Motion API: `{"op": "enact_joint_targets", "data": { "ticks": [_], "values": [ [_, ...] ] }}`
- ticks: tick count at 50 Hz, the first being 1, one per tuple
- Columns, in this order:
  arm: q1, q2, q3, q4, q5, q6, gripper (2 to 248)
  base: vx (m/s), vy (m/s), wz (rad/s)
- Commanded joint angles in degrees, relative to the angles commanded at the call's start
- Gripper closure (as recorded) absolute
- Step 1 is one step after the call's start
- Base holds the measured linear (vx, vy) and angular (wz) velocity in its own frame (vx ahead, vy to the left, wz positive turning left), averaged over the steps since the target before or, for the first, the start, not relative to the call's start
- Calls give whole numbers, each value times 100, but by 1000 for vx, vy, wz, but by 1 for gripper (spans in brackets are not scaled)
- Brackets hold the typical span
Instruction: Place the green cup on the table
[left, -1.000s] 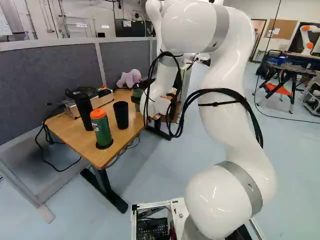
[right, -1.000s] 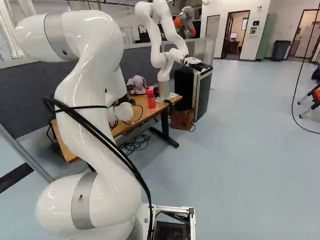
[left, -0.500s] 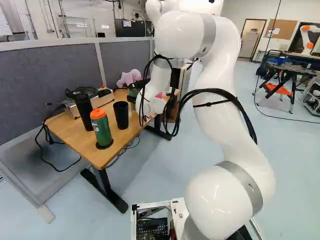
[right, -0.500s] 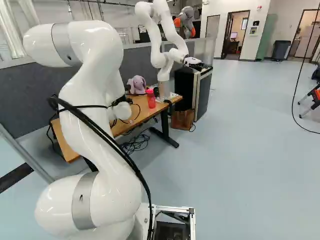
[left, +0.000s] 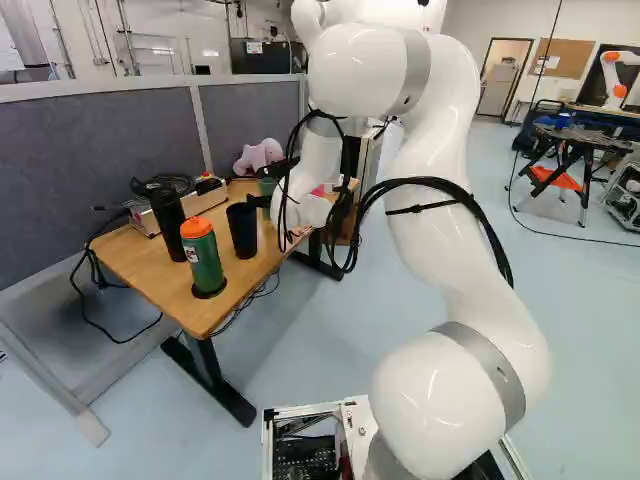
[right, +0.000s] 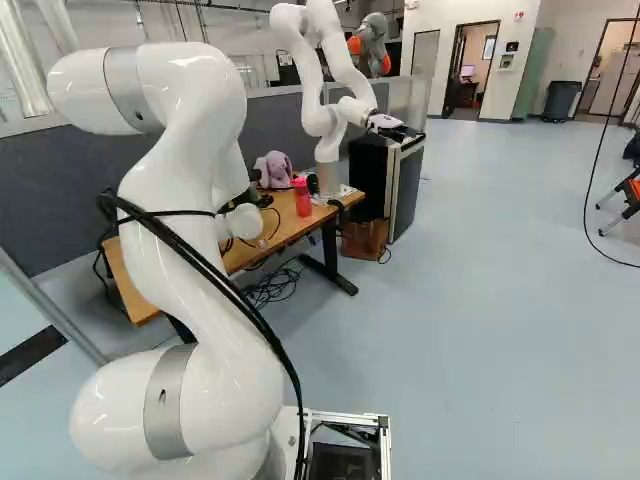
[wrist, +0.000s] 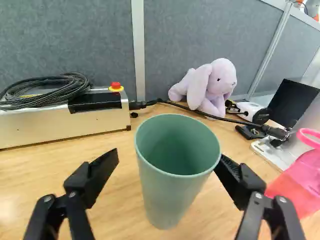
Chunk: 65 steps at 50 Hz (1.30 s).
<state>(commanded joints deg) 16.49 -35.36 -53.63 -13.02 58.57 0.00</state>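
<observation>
The green cup (wrist: 167, 197) is stood upright on the table (wrist: 120, 205), long axis vertical, mouth facing up, flanked by the spread jaws of the gripper (left: 257, 201).

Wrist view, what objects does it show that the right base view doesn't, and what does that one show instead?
Only wrist: coiled cable and red button. The green cup is plain there, but I can't make it out for certain in the right base view.

Only right base: brown container, table leg, dark bin.

Both: purple plush toy, pink bottle, wooden table.
</observation>
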Motion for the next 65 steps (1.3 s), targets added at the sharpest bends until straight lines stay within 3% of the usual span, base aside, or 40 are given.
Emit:
{"op": "enact_joint_targets", "data": {
  "ticks": [1,2,45,65],
  "values": [
    [0,0,0,0,0,0,22,0,0,0],
    [0,0,0,0,0,0,3,0,0,0],
    [0,32,9,0,0,0,3,0,0,0],
    [-37,666,583,0,0,0,3,0,0,0]
  ]
}}
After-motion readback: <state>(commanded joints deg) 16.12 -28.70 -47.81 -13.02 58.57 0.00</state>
